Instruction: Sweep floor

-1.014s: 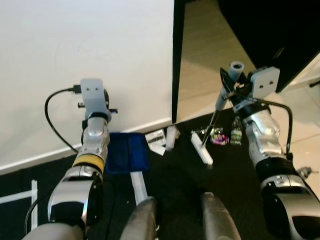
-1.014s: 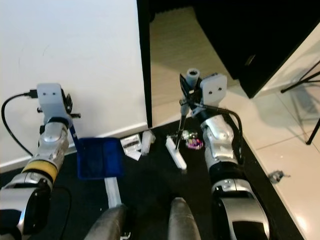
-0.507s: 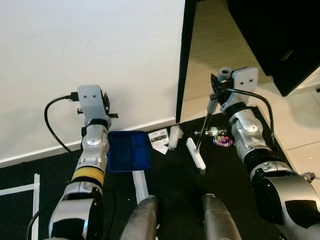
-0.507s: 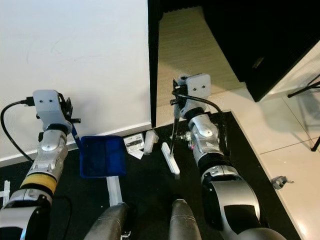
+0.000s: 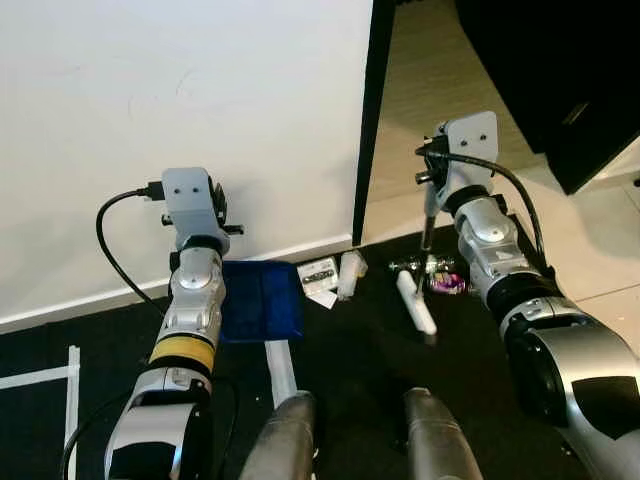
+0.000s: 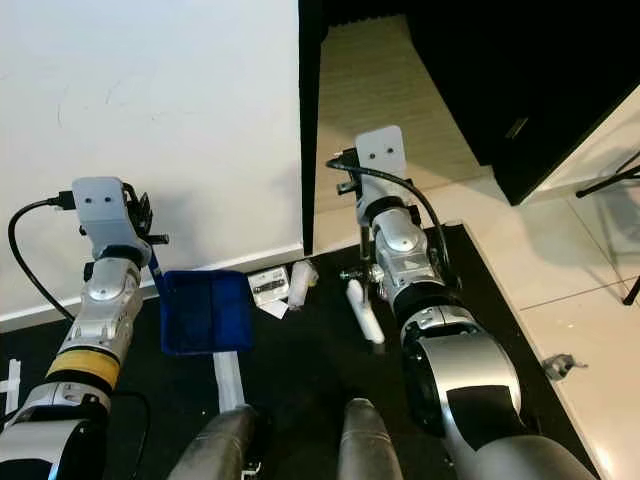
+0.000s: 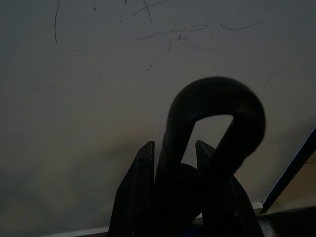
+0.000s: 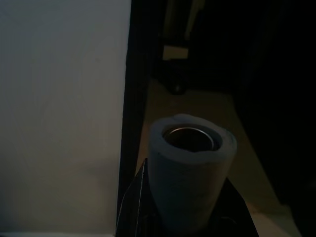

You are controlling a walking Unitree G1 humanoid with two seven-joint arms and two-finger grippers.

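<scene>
Right gripper point(image 8: 185, 217) is clamped on our broom handle point(image 8: 190, 168); brush head point(image 5: 417, 303) sits below it on the black mat. Left gripper point(image 7: 175, 197) grips the dustpan handle point(image 7: 215, 123); blue dustpan point(image 5: 258, 300) is just below, empty. Trash point(image 5: 330, 278) lies btw. them, bottle point(image 5: 430, 266) near the brush; sweeping's barely begun, we think.

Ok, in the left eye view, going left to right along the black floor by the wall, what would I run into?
Blue dustpan → white wrapper with dark print → small clear plastic cup lying down → white broom head → pink and purple wrapper.
</scene>
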